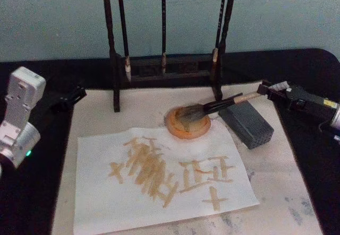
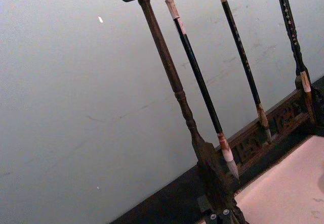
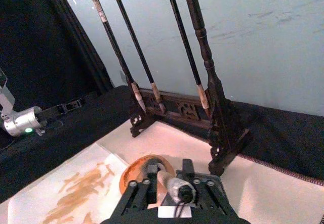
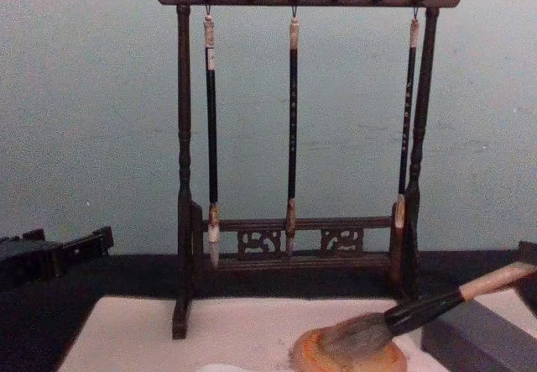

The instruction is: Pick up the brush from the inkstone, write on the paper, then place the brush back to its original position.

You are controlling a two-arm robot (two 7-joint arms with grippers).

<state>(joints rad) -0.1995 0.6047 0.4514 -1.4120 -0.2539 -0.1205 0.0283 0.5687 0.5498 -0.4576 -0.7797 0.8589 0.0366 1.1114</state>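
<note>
A pale mat (image 1: 297, 192) is spread over the middle and lower part of the head view, with a dark table (image 1: 32, 203) around it. On the mat, in the lower centre, the paper (image 1: 95, 203) is laid flat and is marked with tan strokes. A dark wooden rack (image 4: 183, 179) is set at the top centre, behind the paper, and three slim brushes (image 4: 293, 137) are hung from its bar. A dark grey block (image 1: 247, 124) is placed right of centre. Just left of it, beside the paper's upper edge, the inkstone (image 1: 183, 130) is seen. The brush (image 1: 212, 107) is laid with its bristles in the inkstone and its handle slanted up over the block toward the right edge. The right gripper (image 1: 265, 90) is seen at the right edge, opening at the end of that handle. The left gripper (image 1: 71, 98) is held at the left edge, off the mat; how its fingers stand cannot be told.
</note>
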